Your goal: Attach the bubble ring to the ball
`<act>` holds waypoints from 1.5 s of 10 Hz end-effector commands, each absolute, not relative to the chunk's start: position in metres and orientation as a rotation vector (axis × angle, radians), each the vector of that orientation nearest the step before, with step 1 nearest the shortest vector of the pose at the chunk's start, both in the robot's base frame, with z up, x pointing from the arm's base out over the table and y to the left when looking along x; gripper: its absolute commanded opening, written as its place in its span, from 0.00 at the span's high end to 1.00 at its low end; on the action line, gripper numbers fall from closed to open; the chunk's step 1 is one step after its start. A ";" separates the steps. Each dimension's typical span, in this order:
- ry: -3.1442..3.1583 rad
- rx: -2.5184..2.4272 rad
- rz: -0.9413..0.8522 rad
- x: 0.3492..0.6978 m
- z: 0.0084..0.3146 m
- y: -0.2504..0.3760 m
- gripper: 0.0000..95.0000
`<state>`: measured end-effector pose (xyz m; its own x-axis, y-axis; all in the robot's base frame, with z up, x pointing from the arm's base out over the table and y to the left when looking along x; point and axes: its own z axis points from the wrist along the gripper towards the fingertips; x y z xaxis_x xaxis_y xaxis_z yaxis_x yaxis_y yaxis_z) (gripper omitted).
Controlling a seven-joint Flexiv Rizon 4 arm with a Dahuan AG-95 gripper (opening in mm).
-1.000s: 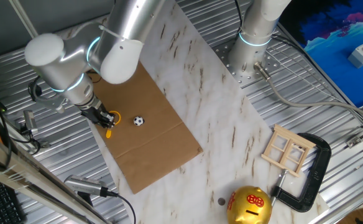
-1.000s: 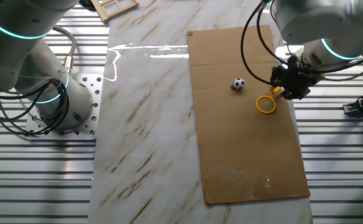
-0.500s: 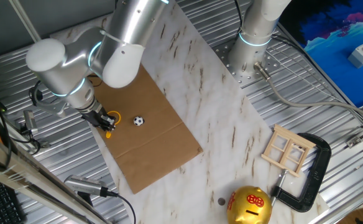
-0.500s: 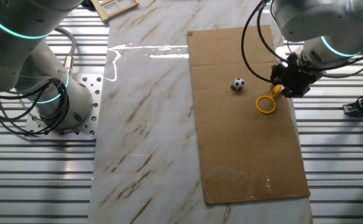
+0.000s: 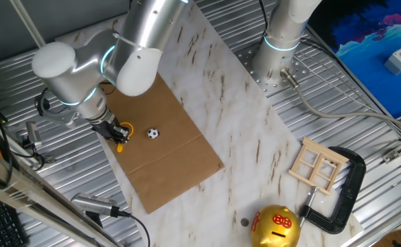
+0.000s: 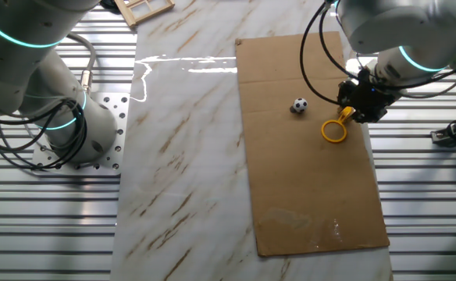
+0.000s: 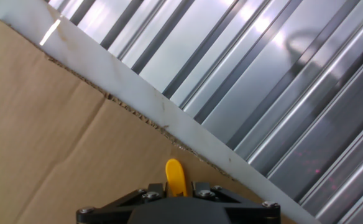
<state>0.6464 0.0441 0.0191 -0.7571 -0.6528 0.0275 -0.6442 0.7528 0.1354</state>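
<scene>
Marble-look surface (image 6: 189, 156) with a brown cardboard sheet (image 6: 306, 187) on top. Fingers (image 6: 356, 112) pinched on the handle of the yellow bubble ring (image 6: 335, 129), hoop down by the cardboard's edge. Tiny soccer ball (image 6: 300, 105) just beside it, not touching.

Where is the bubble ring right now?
The bubble ring lies on the cardboard sheet near its edge by the metal slats, just beside the ball, with the end effector at its handle.
</scene>
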 end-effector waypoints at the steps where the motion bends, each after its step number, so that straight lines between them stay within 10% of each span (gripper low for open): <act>1: -2.875 1.075 -0.178 0.646 0.018 0.044 0.80; 4: -2.879 1.097 -0.158 0.647 0.014 0.044 0.80; 5: -2.883 1.106 -0.146 0.647 0.012 0.044 1.00; 15: -2.888 0.997 -0.126 0.628 0.073 0.037 1.00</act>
<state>0.6259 0.0362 0.0740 -0.7853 -0.6172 0.0498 -0.6102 0.7850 0.1067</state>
